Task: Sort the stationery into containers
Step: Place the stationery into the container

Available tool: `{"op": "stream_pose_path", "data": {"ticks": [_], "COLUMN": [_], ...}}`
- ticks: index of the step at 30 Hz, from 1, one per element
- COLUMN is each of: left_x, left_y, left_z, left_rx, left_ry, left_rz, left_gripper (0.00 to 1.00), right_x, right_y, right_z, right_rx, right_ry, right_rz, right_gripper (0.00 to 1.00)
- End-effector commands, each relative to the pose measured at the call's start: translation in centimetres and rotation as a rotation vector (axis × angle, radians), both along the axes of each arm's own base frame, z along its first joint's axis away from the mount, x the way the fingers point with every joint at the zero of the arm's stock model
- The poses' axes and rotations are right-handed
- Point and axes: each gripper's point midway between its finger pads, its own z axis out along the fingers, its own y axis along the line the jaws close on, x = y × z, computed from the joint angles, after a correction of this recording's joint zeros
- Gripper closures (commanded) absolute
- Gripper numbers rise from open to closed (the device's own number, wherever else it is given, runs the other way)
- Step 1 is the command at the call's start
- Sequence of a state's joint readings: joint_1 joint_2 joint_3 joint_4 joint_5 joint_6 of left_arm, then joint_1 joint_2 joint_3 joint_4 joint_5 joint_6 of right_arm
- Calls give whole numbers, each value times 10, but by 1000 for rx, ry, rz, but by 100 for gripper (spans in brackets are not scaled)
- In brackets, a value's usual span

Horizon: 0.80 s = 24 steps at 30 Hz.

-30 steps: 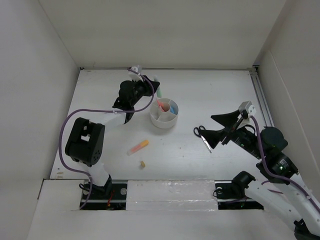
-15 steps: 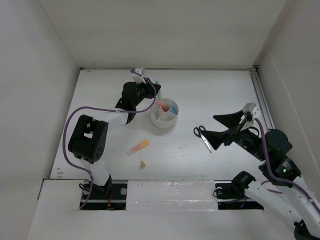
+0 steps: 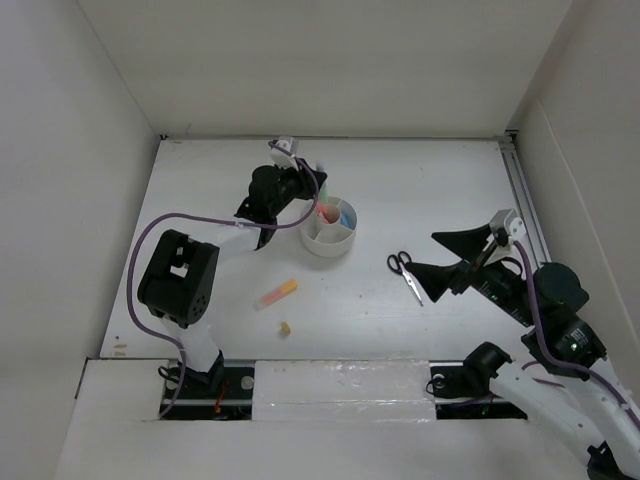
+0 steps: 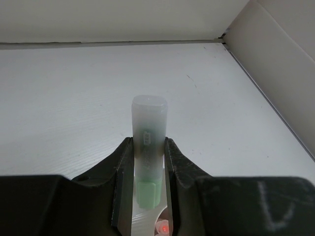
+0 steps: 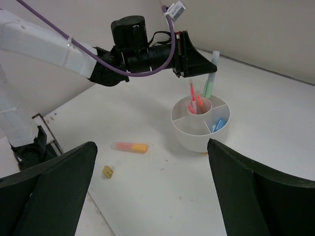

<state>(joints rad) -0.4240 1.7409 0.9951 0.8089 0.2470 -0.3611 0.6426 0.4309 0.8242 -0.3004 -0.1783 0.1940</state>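
The round white organizer [image 3: 330,244] stands mid-table; it also shows in the right wrist view [image 5: 197,140]. Pink and red pens [image 5: 195,101] stand in its central cup. A blue highlighter [image 5: 219,124] lies in one wedge. My left gripper [image 4: 148,142] is shut on the green highlighter [image 4: 149,147] and holds it upright just behind the organizer's far rim [image 5: 210,76]. My right gripper [image 3: 425,253] is open and empty beside the black-handled scissors [image 3: 405,272]. An orange highlighter [image 3: 276,294] and a yellowish eraser bit [image 3: 285,328] lie on the table in front.
White walls close in the table at the left, back and right. A metal rail [image 3: 522,195] runs along the right edge. The left arm's purple cable [image 3: 200,217] loops over the table's left part.
My left gripper has moved a little to the right with the green highlighter, closer to the organizer. My right arm has drifted slightly right and toward the near edge.
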Motion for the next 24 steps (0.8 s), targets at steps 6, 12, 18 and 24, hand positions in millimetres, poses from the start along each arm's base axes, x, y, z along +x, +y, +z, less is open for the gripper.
{"op": "stream_pose_path", "data": {"ticks": [6,12,18,24], "left_x": [4,4,3,0], "left_y": [-1,-2,-5,-7], "left_z": [6,-1,-1,-9], "left_rx": [26,52,60,92], "left_ry": [-46,-40,-45,-39], "left_rz": [10,17,17,32], "left_gripper": [100,100,100,100], "right_x": [-8,-11,-13,-14], "right_y": [-7,-13,-16,-18], "right_z": [24,24,30,31], "right_rx": [31,24,37,36], "right_ry": [-63,-66,-80,-93], "right_rz": [-5,-20,-31,-32], "right_gripper": [0,0,0,0]}}
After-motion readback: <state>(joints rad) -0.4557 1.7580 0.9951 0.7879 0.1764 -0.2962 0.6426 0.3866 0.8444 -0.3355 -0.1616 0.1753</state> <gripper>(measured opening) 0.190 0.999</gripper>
